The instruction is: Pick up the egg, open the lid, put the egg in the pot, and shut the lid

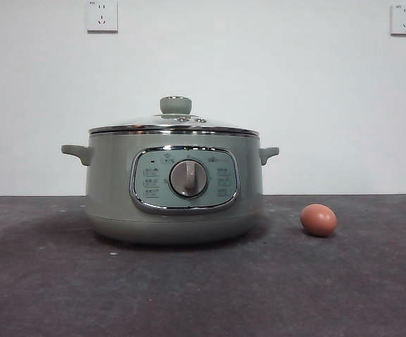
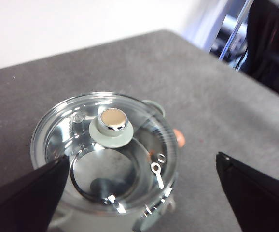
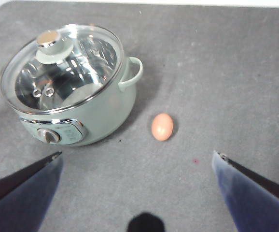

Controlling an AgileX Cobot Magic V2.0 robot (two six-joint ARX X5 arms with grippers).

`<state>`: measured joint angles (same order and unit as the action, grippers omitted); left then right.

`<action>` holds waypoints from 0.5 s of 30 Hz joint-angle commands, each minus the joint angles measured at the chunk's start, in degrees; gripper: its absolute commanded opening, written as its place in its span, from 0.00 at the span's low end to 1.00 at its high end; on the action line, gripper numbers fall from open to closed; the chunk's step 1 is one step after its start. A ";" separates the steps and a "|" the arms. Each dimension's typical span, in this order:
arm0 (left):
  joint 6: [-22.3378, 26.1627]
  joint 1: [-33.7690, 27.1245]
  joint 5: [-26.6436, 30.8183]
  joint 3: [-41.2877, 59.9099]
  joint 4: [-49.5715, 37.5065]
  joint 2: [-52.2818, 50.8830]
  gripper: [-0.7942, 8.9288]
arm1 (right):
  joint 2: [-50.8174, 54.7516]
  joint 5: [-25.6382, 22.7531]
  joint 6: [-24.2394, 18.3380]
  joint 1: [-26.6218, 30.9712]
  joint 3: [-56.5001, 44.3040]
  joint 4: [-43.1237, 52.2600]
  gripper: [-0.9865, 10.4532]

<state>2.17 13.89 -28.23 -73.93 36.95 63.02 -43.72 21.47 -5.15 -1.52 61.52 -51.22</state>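
Observation:
The sage-green pot [image 1: 175,189] stands mid-table with its glass lid [image 1: 173,126] shut on it, green knob [image 1: 175,105] on top. The brown-orange egg [image 1: 318,220] lies on the table to the pot's right, a short gap away. No arm shows in the front view. My left gripper [image 2: 139,188] hangs open high above the lid [image 2: 105,145] and its knob [image 2: 112,126]; the egg [image 2: 179,137] peeks out beside the pot. My right gripper [image 3: 137,169] is open above the table, with the egg [image 3: 162,126] ahead of it and the pot [image 3: 76,111] off to one side.
The table [image 1: 203,295] is a dark grey mat running to a white wall with two sockets [image 1: 102,15]. Dark equipment [image 2: 270,43] stands beyond the table's edge in the left wrist view.

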 commanded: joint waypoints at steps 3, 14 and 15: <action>4.11 4.52 4.85 -5.68 -1.70 11.08 0.81 | -0.81 0.28 0.48 -0.02 0.59 0.22 0.61; 7.13 9.86 13.51 -20.28 -3.89 35.85 0.80 | -1.09 0.26 0.48 -0.02 0.59 0.22 0.61; 7.10 9.94 13.51 -20.28 -4.11 36.76 0.80 | -1.11 0.26 0.48 -0.02 0.59 0.22 0.61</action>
<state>8.56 23.59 -14.72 -93.97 33.34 99.39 -44.82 21.47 -5.15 -1.52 61.82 -51.24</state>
